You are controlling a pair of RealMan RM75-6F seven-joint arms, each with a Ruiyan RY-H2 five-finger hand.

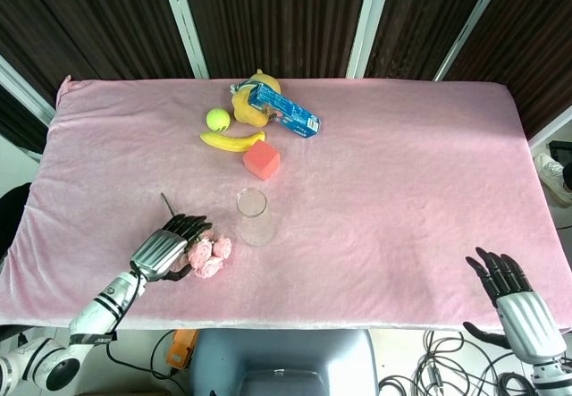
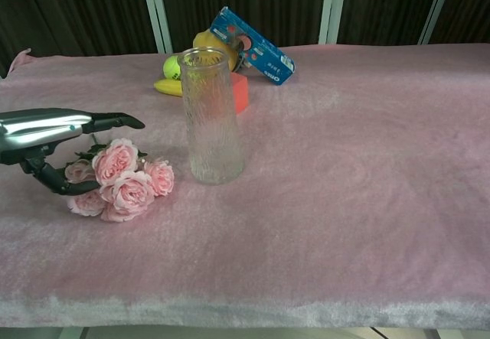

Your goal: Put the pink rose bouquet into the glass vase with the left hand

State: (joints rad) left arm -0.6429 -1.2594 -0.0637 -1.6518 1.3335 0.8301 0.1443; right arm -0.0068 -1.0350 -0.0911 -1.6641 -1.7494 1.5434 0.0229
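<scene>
Now left hand point(image 2: 47, 128) fingers point(image 2: 115, 119) spread, released, over the pink rose bouquet point(image 2: 121, 180), thumb at its blooms.

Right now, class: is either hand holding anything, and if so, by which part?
Nothing is clearly held. The left hand brackets the pink rose bouquet at its leaves, fingers still apart. The right hand is empty.

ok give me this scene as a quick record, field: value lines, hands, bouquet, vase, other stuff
left hand: over the bouquet's leaves, fingers spread above, thumb below; grip not clear
right hand: open, off the table's near right corner
pink rose bouquet: lying on the cloth, left of the vase
glass vase: upright, empty
behind vase: red block, banana, tennis ball, blue box
</scene>
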